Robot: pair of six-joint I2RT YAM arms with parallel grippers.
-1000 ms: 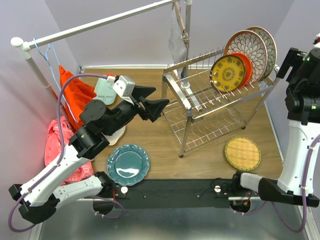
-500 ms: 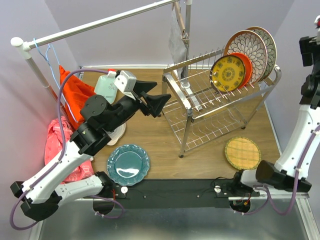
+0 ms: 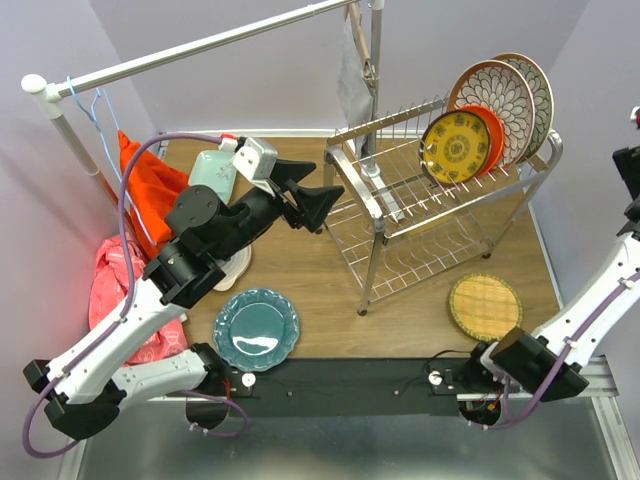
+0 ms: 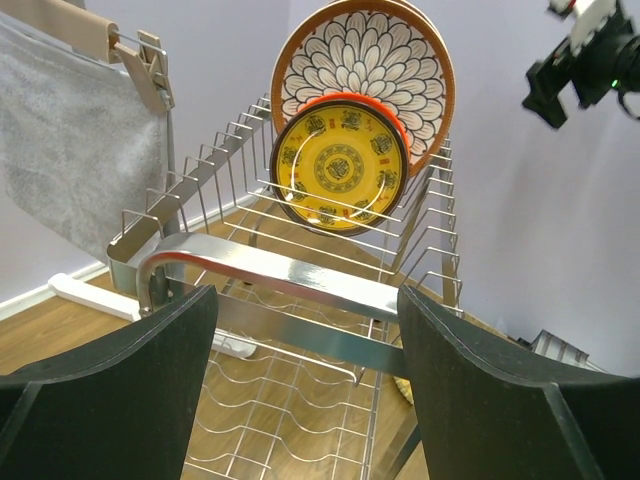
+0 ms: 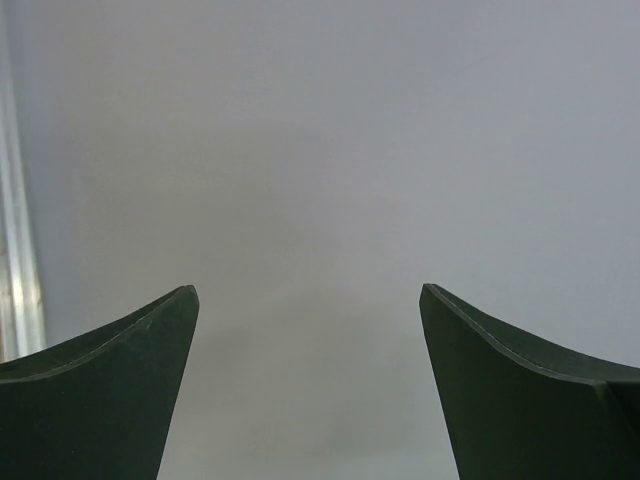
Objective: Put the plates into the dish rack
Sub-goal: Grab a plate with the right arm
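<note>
1. Large two-tier shiny metal wire dish rack stands on the brown wooden worktop. It is the landmark for everything below.
2. Four plates are loaded, upright between prongs at the right end of the rack's upper tier. The dark-yellow patterned round plate is in front, with the orange round plate right behind it. Behind those stand two brown-rimmed white floral plates.
3. Three plates are not loaded. The teal scalloped round plate lies flat, left of and in front of the rack, well apart from it. The yellow woven round plate lies flat just in front of the rack's right legs. A white plate left of the rack is mostly hidden under the left arm.
4. Left gripper is spread and empty, hovering just beside the rack's left end and aimed along the upper rail.
5. Right gripper is spread and empty, off to the rack's right. It faces a bare wall, well apart from any plate.
6. Handling, as a guess: the teal plate looks glazed, so stiff, slippery and breakable. It lies flat, so take it by the rim, one finger over the scalloped edge and one under.
7. The woven plate probably weighs less and grips better. Pinch it at the rim too.
8. Free prongs left of the dark-yellow plate look usable. Lower plates gently, because the wires are hard.
</note>
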